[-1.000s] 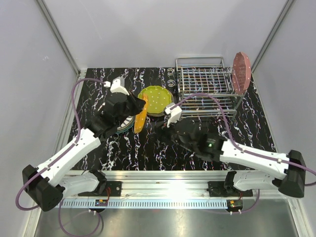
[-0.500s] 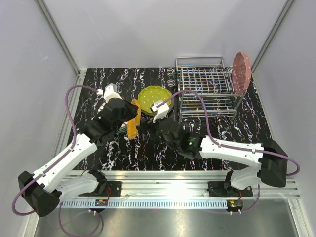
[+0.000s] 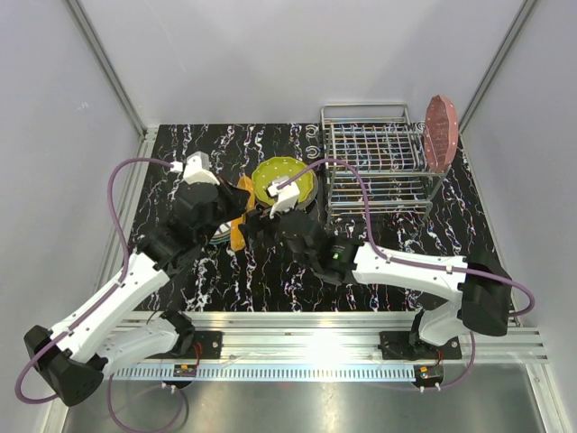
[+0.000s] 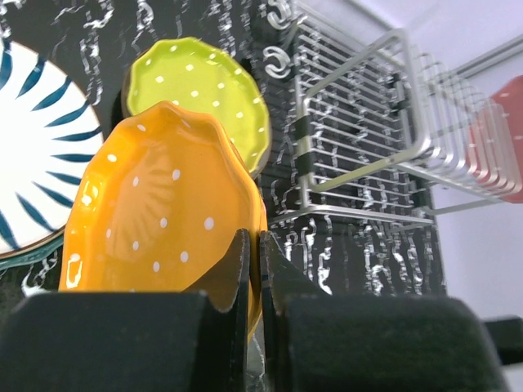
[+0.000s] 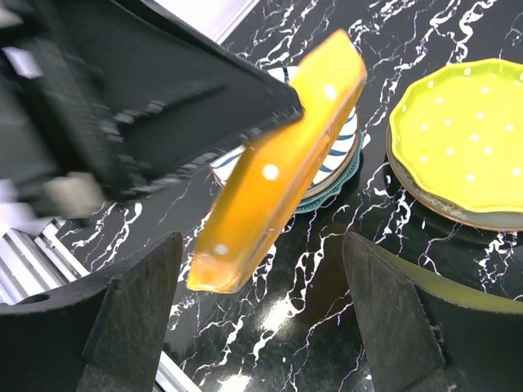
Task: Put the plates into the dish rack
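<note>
Over marbled table point(image 3: 451, 212), left gripper point(image 4: 253, 249) pinches tilted orange plate point(image 4: 155, 216)

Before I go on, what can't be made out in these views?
Top external: left arm covers most of the plate stack; count unknown.
Left wrist: left tool hides the orange plate's lower rim; pink plate cut by the edge.
Right wrist: left tool blurred.
</note>
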You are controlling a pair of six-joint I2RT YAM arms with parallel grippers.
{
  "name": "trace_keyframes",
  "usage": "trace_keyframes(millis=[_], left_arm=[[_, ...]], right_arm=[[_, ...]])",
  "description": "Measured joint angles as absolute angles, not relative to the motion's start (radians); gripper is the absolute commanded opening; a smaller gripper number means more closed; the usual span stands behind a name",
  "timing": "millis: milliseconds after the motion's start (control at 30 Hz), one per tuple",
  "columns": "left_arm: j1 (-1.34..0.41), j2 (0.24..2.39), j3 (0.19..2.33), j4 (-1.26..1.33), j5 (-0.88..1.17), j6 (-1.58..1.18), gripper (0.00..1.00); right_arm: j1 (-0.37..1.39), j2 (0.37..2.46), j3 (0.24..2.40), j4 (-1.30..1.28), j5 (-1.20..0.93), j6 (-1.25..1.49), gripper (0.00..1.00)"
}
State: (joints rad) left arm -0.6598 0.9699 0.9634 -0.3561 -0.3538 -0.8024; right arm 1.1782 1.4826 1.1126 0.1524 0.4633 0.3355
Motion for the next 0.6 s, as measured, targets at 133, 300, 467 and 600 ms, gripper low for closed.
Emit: trace_keyframes(millis=[133, 300, 467, 600], left_arm=[[-0.660, 0.937, 0.954, -0.342, -0.341, -0.804, 0.00], [-0.660, 0.933, 0.954, -0.336, -0.332, -0.845, 0.00], [-0.660, 0.931, 0.953, -0.337, -0.334, -0.921, 0.00], [-0.660, 0.928, 0.953, -0.348, -0.348, -1.007, 0.00]], right_arm=[[1.169, 1.496, 1.113, 0.154, 0.460, 0.345, 0.87], [1.164, 1.508, 1.113, 0.169, 0.464, 0.332, 0.84], [1.164, 1.520, 1.109, 0.200, 0.509, 0.306, 0.80], [1.164, 1.520, 1.072, 0.270, 0.571, 0.271, 0.78]])
